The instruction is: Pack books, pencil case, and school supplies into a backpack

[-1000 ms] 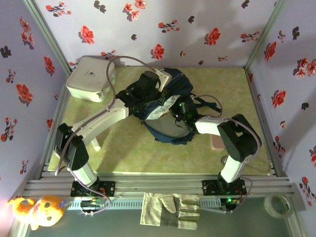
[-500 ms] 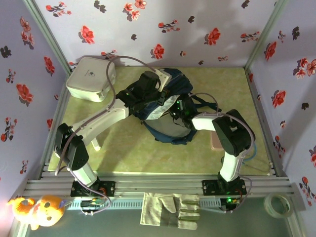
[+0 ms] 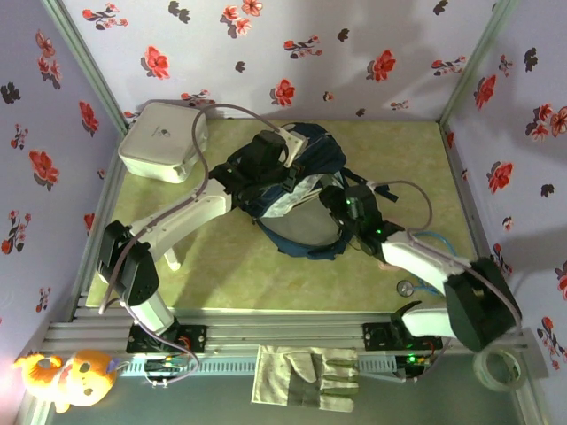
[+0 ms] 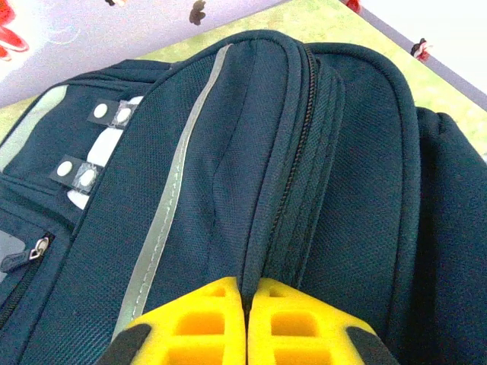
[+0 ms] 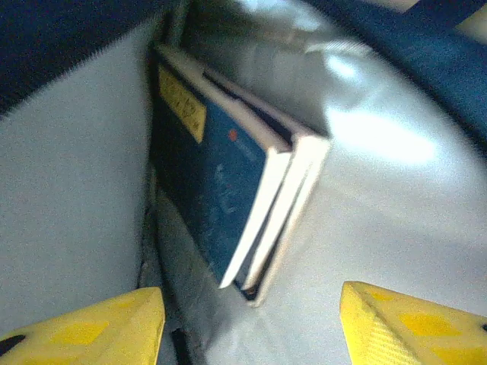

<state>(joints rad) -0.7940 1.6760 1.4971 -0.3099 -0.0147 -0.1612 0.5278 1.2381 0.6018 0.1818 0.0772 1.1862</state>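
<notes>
Books point(image 5: 217, 190) sit centre-frame inside the backpack point(image 3: 306, 159), right fingers point(image 5: 84, 323) spread apart just below them, left fingers point(image 4: 202, 319) clamped on the zipper seam point(image 4: 285, 190); if you let that seam slip, the mouth likely folds onto your right fingers.

Bright even overhead light, soft shadows, blurred glary right-wrist view

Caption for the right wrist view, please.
Blue books tucked inside the grey-lined backpack, right tool open before them.
</notes>
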